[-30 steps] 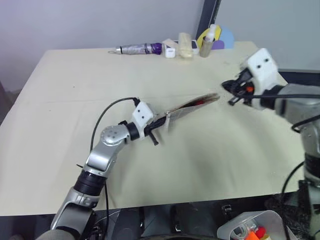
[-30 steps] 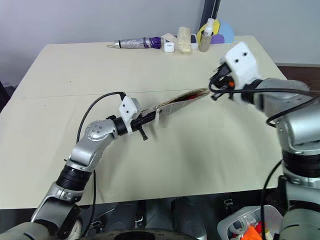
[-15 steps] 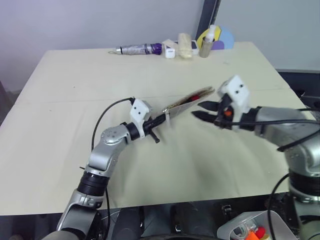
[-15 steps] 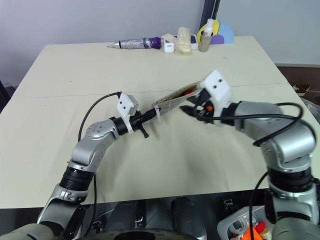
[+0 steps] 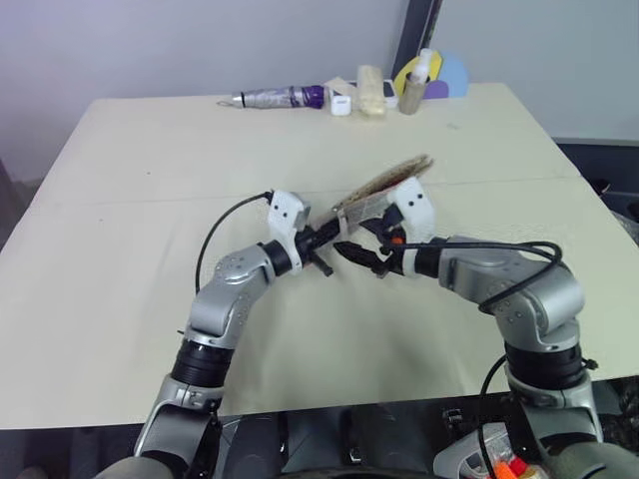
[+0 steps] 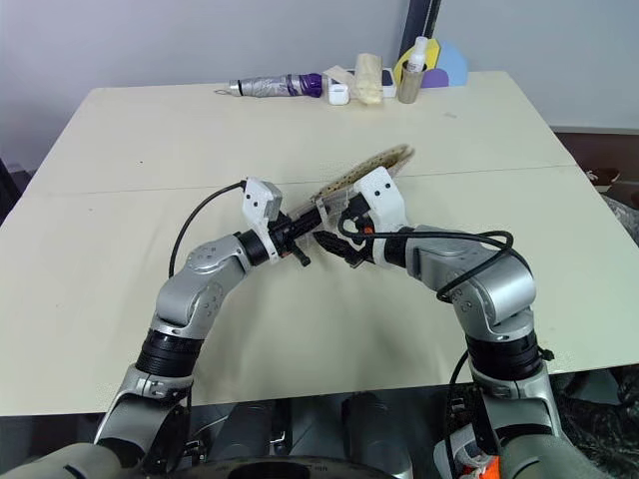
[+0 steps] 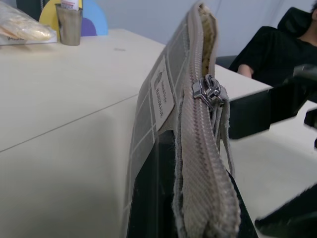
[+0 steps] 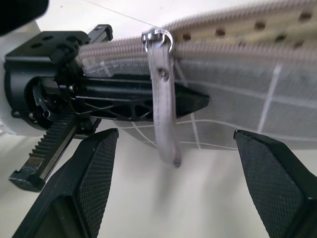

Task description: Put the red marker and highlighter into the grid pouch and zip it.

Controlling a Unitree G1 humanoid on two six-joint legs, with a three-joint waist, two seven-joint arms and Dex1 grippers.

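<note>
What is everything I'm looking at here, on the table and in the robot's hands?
grid pouch: one, grey with white grid lines, held up above the table's middle by its end.
zipper pull: one, silver, hanging from the pouch's zipper.
tube: one, silver and purple, far edge of the table.
spray bottle: one, clear with a white top, far edge.
cream bundle: one, far edge beside the bottle.
table: one, beige.
person: one, in black, seated beyond the table.
left gripper: black, shut on the pouch's end.
right gripper: black, open around the pull.
</note>
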